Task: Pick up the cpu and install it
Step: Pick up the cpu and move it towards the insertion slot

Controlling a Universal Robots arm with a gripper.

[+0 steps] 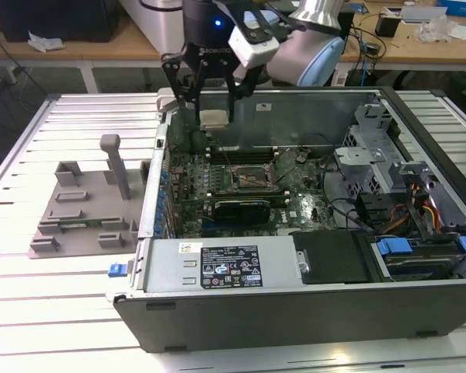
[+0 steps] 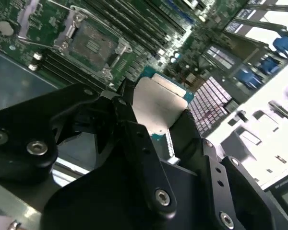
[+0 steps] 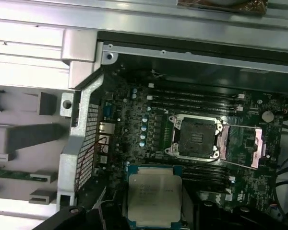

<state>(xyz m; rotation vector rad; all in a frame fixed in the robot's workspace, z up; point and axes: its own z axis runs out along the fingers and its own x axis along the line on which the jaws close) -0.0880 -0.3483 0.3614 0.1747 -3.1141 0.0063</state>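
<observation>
The gripper [image 1: 215, 111] was clamped on the cpu [image 3: 153, 194], its fingers pressing two opposite edges of the chip. The chip hung in the air over the far corner of the computer case [image 1: 295, 311] on the exterior view's left, above the motherboard [image 1: 297, 207]. By my reading the pick-up was done and the install was not: the socket [image 3: 194, 139] near the board's middle stood open and empty, and the chip was apart from it, not yet over it.

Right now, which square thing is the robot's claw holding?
The cpu, the shiny silver chip, is pinched in the gripper. The other square, the black socket frame, sits apart from it on the green board.
</observation>
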